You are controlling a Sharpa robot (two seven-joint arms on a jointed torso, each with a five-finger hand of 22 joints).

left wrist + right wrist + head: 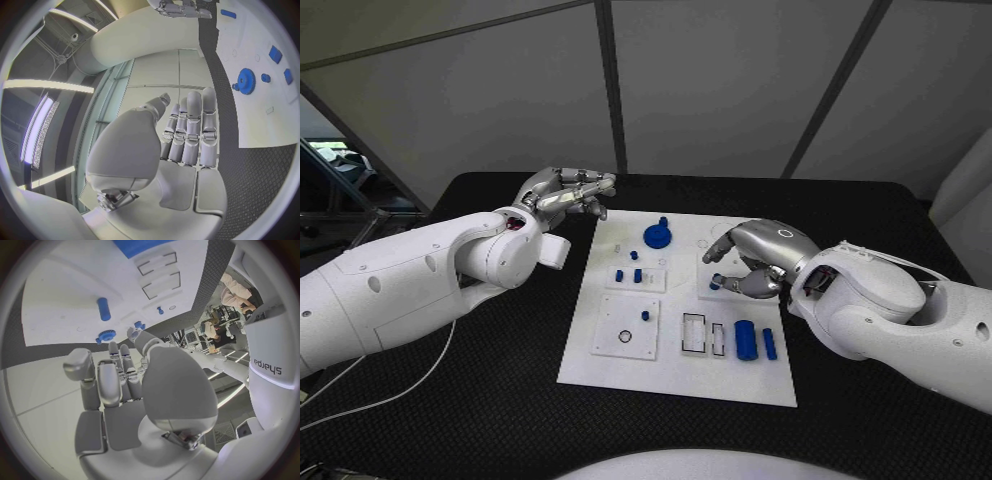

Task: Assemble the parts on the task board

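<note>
A black counter [488, 330] carries the white board [678, 375], which lies lengthwise at its middle, between two white arms. The left arm [401, 285] reaches in from the left side of the head view, and its hand [564, 193] hangs over the counter just off the board's far left corner; the left wrist view shows its fingers [190, 127] stretched out straight and pressed side by side, gripping nothing. The right arm [906, 315] enters from the opposite side, and its hand [754, 258] hovers above the board's right half, its fingers [119, 370] curled loosely inward with small gaps between them; nothing sits in that hand. On the board, a blue gear [656, 235] stands near the far edge, close to the left hand. Two blue cylinders [746, 340] lie side by side near the right edge, on the near half, just beside a pair of narrow rectangular slots [695, 333]. Small blue pegs [629, 275] sit on a raised square at mid-board, and a further white square [629, 327] with a dark ring lies nearer the robot.
</note>
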